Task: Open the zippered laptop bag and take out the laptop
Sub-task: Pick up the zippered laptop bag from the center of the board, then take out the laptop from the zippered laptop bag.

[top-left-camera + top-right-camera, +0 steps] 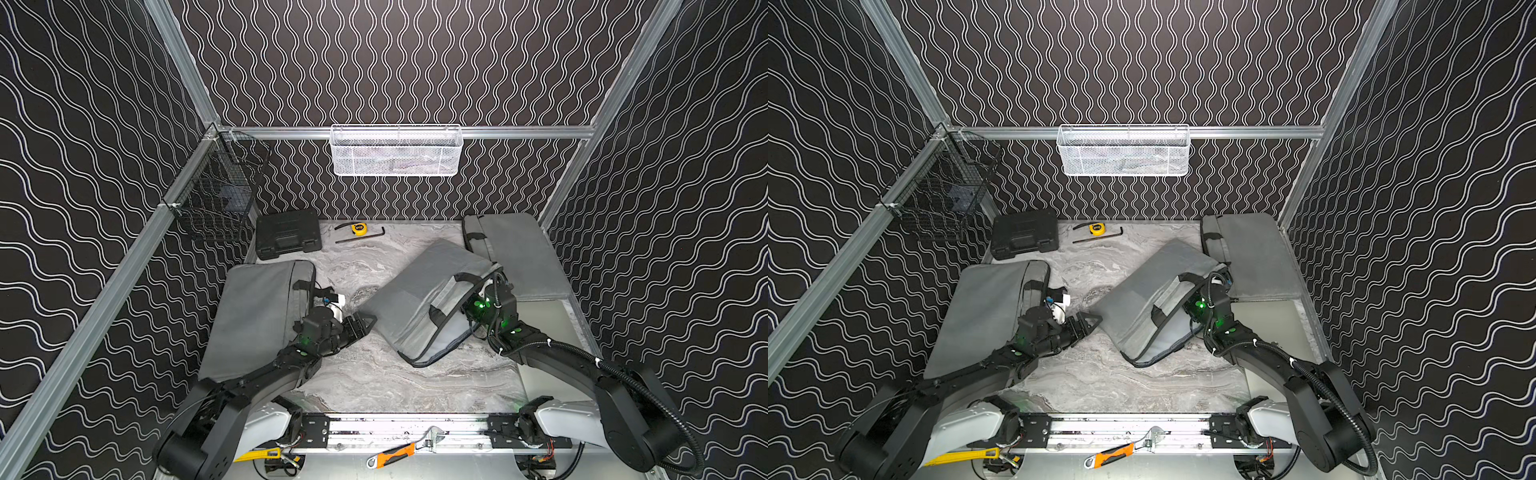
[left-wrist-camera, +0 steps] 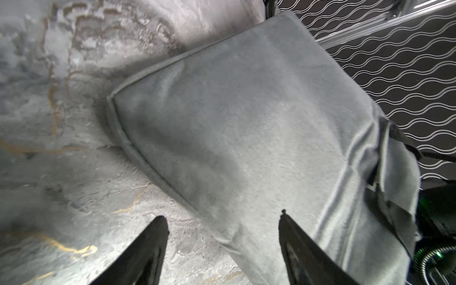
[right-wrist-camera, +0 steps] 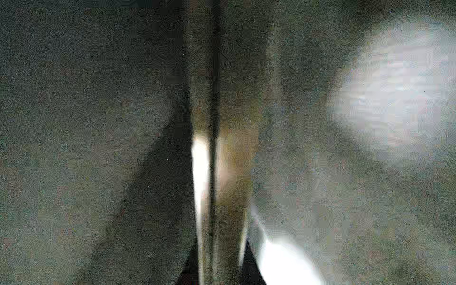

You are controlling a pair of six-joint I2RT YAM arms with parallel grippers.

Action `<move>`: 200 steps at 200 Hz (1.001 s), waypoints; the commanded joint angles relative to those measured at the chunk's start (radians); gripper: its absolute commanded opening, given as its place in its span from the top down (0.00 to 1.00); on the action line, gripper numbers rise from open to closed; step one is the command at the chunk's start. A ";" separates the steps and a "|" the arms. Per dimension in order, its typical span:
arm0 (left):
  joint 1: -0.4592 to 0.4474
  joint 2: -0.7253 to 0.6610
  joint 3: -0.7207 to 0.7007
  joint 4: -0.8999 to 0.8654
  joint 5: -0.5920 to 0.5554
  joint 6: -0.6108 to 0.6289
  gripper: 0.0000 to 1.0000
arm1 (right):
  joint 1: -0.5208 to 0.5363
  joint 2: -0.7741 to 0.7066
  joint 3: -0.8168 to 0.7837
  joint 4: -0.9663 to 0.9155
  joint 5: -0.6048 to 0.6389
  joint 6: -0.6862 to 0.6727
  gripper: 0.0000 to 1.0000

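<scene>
The left hand is spread wide and holds nothing. It hovers low at the left corner of the laptop bag. In the left wrist view one fingertip lies over the bag's grey fabric and the other over the bare table; whether either touches cannot be told.

The right hand is pushed into the bag's open side, at the right edge of the bag in both top views. Its fingers are pressed together. The right wrist view is dark and blurred, so what they pinch, if anything, cannot be told.

The laptop bag lies slanted, right of the frame's centre, its zip parted along the lower right edge. The laptop is hidden from view. A black handle strap arches just beside the right wrist.

A second grey bag lies in the upper right, touching the laptop bag's far corner. A third grey bag lies at the left, partly under the left arm. At the back stand a black tool case, a yellow tape measure and a hex key. An orange-handled wrench rests on the front rail.
</scene>
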 commanded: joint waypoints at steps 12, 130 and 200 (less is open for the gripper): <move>0.002 0.098 -0.010 0.188 0.028 -0.112 0.33 | -0.001 -0.029 0.009 0.225 0.009 0.018 1.00; -0.008 0.528 0.209 0.670 0.142 -0.278 0.92 | -0.120 -0.073 0.048 0.204 -0.002 -0.010 1.00; 0.008 0.686 0.613 0.461 0.184 -0.162 1.00 | -0.307 -0.017 0.161 0.145 -0.114 -0.059 1.00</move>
